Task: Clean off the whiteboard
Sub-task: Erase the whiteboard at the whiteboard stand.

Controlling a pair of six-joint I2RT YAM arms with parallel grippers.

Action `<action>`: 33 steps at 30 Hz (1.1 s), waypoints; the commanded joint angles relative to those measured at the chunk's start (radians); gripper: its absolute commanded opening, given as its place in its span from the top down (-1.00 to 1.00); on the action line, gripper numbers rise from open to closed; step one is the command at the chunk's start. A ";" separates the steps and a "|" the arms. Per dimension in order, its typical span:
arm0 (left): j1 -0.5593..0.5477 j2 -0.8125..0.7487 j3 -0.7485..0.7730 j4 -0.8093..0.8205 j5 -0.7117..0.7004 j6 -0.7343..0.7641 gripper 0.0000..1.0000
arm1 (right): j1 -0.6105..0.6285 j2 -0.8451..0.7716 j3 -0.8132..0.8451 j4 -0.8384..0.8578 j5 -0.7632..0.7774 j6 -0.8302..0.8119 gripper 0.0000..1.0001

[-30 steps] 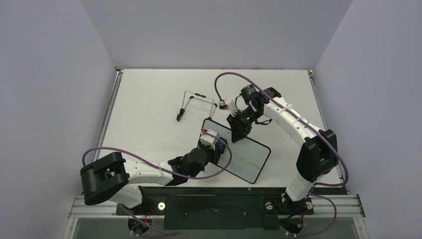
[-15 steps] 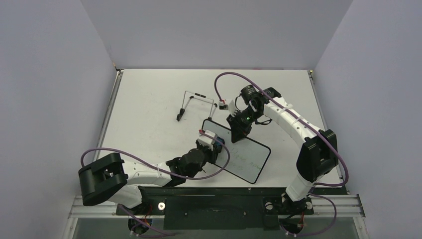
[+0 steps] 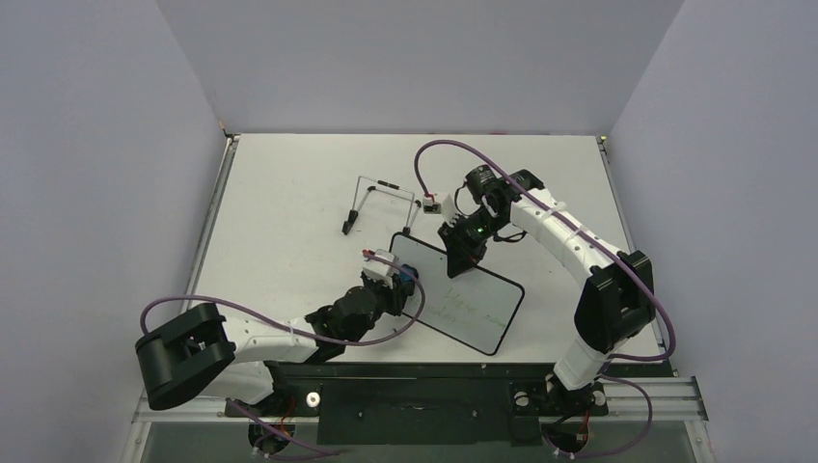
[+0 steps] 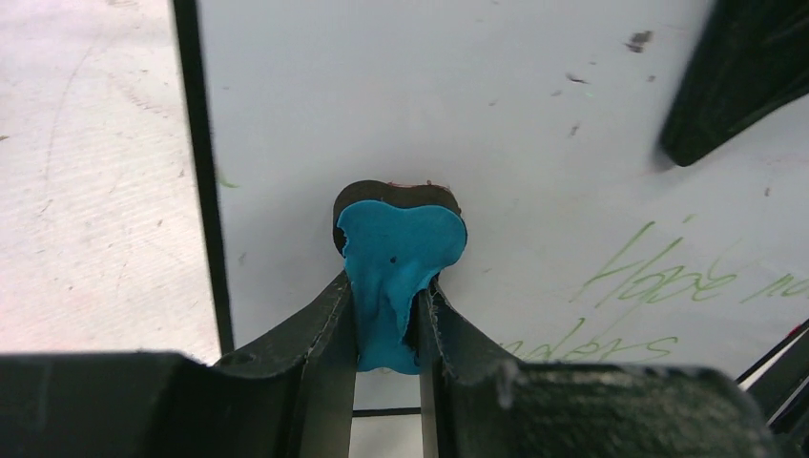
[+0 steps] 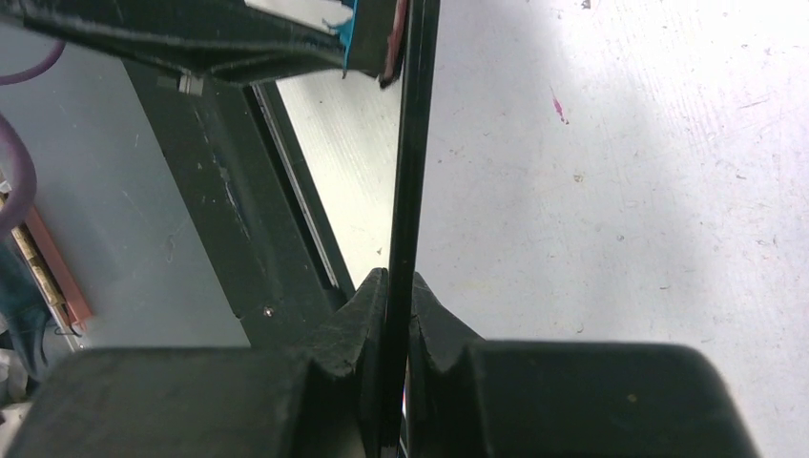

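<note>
The whiteboard (image 3: 468, 299) is a small white board with a thin black frame, lying tilted in the middle of the table, green handwriting (image 4: 658, 281) across its lower part. My right gripper (image 3: 456, 262) is shut on its far edge; the right wrist view shows the whiteboard (image 5: 412, 143) edge-on between the fingers (image 5: 367, 315). My left gripper (image 3: 400, 282) is shut on a small blue eraser (image 4: 399, 262), whose dark pad presses on the board near its left frame (image 4: 200, 191), left of the writing.
A thin silver-grey wire stand (image 3: 378, 201) sits on the table behind the board. A small white connector (image 3: 433, 204) hangs beside the right arm's cable. Purple walls close the table on three sides; a metal rail (image 3: 424, 394) runs along the near edge.
My left gripper with the eraser has slid left across the board, uncovering the green writing. The right gripper and the board have stayed put.
</note>
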 commanded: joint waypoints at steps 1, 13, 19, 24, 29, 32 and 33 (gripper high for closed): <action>0.049 -0.061 -0.034 0.026 -0.004 -0.022 1.00 | 0.043 -0.035 0.008 -0.053 -0.109 -0.068 1.00; -0.027 -0.054 0.019 0.081 0.114 0.068 1.00 | 0.043 -0.035 0.007 -0.049 -0.104 -0.063 1.00; -0.022 -0.023 0.022 0.057 0.041 0.060 1.00 | 0.045 -0.033 0.007 -0.049 -0.105 -0.062 1.00; 0.002 -0.032 0.034 -0.023 -0.026 0.015 1.00 | 0.046 -0.037 0.006 -0.046 -0.105 -0.060 1.00; 0.037 -0.052 0.034 -0.043 0.025 -0.006 1.00 | 0.045 -0.035 0.005 -0.046 -0.105 -0.059 1.00; 0.027 -0.041 0.046 -0.014 0.102 0.007 1.00 | 0.045 -0.033 0.006 -0.046 -0.105 -0.059 1.00; 0.021 -0.032 0.049 -0.004 0.114 0.013 1.00 | 0.045 -0.032 0.007 -0.045 -0.105 -0.059 1.00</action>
